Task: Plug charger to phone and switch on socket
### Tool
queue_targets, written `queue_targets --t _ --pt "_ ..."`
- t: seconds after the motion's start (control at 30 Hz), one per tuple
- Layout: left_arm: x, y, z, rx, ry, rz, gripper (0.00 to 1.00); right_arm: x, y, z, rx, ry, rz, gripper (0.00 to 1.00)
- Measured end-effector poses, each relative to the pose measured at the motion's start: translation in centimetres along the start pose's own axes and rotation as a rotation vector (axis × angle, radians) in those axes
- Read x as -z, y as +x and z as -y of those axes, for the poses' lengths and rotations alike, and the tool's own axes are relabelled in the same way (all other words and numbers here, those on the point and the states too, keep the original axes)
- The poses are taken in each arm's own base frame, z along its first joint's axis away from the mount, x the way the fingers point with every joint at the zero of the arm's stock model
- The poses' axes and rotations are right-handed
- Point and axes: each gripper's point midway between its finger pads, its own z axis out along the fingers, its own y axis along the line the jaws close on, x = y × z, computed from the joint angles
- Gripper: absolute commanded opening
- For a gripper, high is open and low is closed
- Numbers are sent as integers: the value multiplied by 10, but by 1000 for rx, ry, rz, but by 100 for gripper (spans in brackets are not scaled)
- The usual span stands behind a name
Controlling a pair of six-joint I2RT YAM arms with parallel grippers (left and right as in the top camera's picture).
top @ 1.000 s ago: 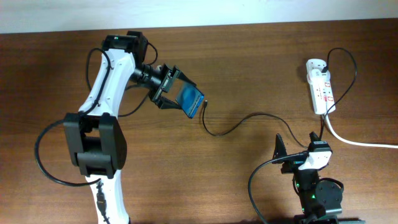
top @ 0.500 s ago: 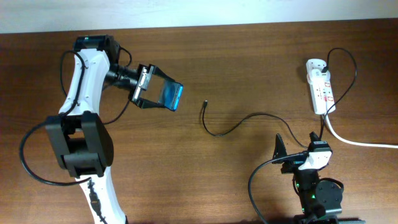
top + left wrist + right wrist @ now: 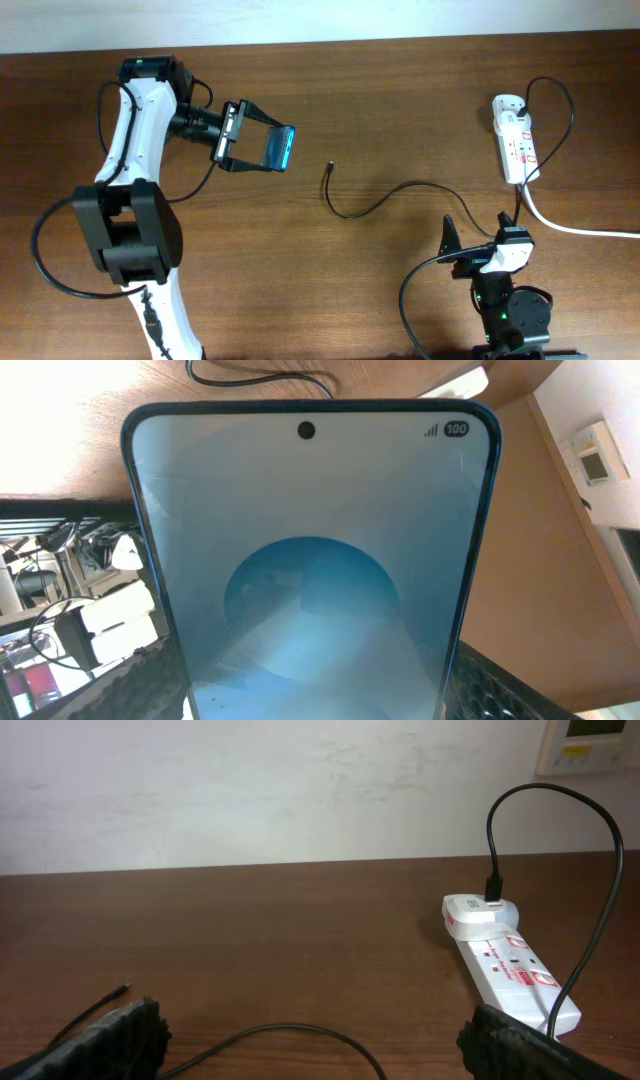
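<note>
My left gripper [image 3: 262, 148] is shut on the phone [image 3: 282, 148], held on edge above the table at upper left. Its blue screen fills the left wrist view [image 3: 310, 560]. The charger cable [image 3: 385, 200] lies loose on the table, its plug tip [image 3: 330, 167] to the right of the phone and apart from it. The cable runs right to the white socket strip [image 3: 516, 140] at the far right and shows in the right wrist view [image 3: 300, 1032]. My right gripper [image 3: 478, 232] is open and empty at the front, with the socket [image 3: 505, 960] ahead on its right.
A thick white cord [image 3: 580, 228] runs from the socket off the right edge. A white wall borders the table's far side [image 3: 300, 790]. The left arm's own black cable [image 3: 60, 250] loops at the left.
The left arm swung left and back with the phone, away from the plug tip, then tilted the phone more on edge. The right arm and the cable have not moved.
</note>
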Motion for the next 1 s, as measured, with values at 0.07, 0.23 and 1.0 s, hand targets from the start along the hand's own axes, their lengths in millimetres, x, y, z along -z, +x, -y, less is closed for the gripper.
queue_targets --t 0.07,0.23,1.0 --pt "0 0 1 0 3 -3 0 0 0 0 0 0 0 98" --pt "0 0 1 -4 4 -1 0 0 0 0 0 0 0 98" --pt "0 0 1 -7 5 0 0 0 1 -12 0 -68 -5 98"
